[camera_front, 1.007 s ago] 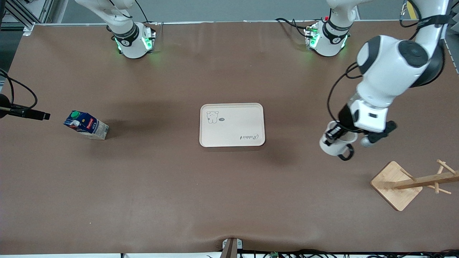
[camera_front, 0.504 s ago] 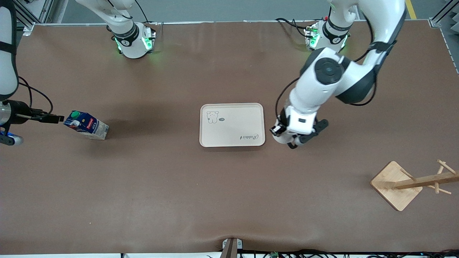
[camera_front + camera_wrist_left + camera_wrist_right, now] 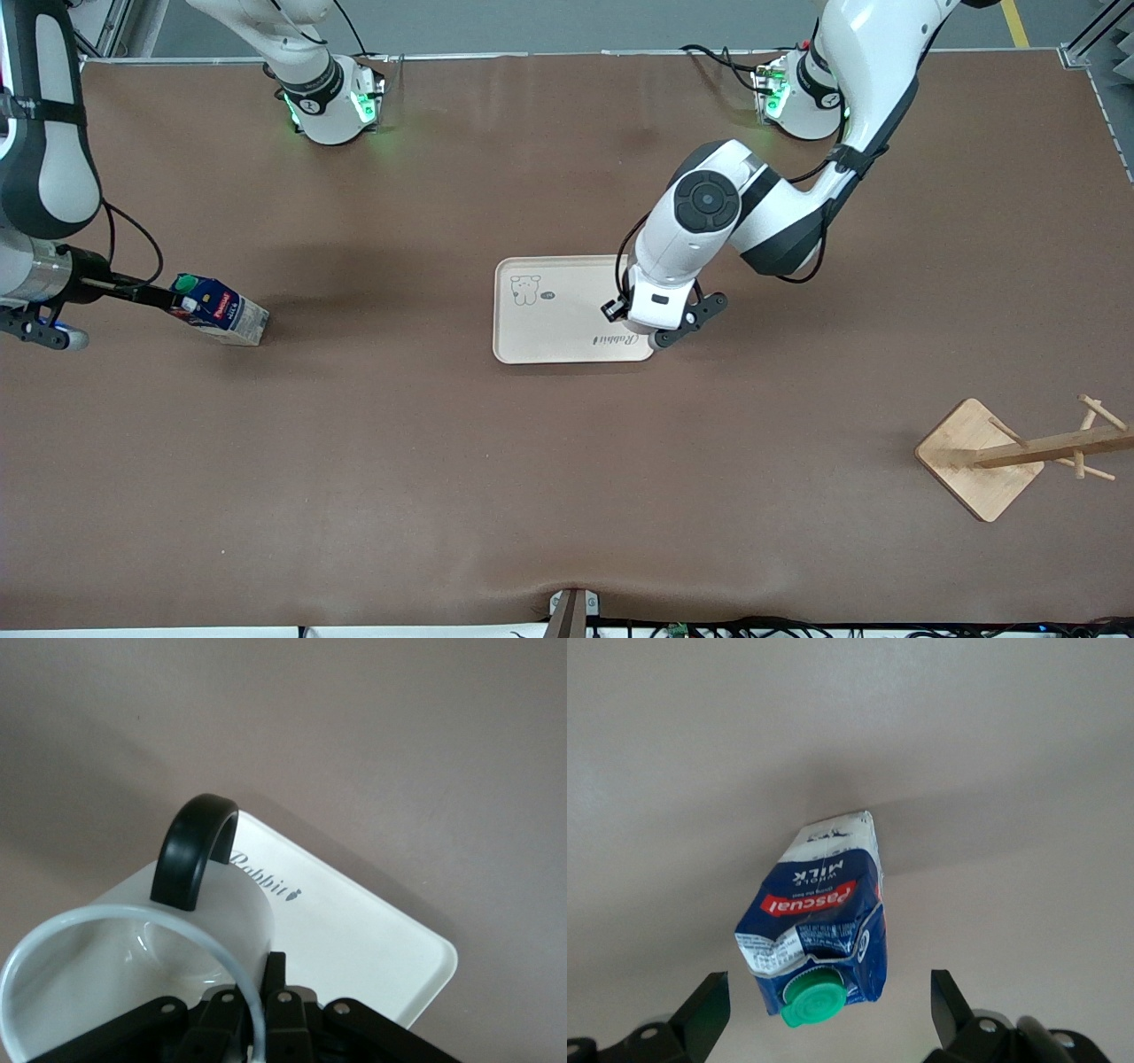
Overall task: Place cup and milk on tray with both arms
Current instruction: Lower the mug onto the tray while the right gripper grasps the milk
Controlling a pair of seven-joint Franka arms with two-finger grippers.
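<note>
Your left gripper [image 3: 257, 1014], clamped on the cup [image 3: 133, 966], hangs over the tray [image 3: 549, 306]: lower, release. Right gripper [image 3: 824, 1014], fingers apart, is above the milk [image 3: 819, 917]: lower, close.

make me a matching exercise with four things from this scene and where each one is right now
Things:
1. small white mug with black loop handle
2. dark-blue milk carton with green cap
3. cream rectangular tray
4. wooden peg stand with square base

Places:
A. mid-table, between the arm ends
B. table, right arm's end
C. in the left pincer, over the tray
D. left arm's end, nearest the front camera

Pairs: 1-C, 2-B, 3-A, 4-D
</note>
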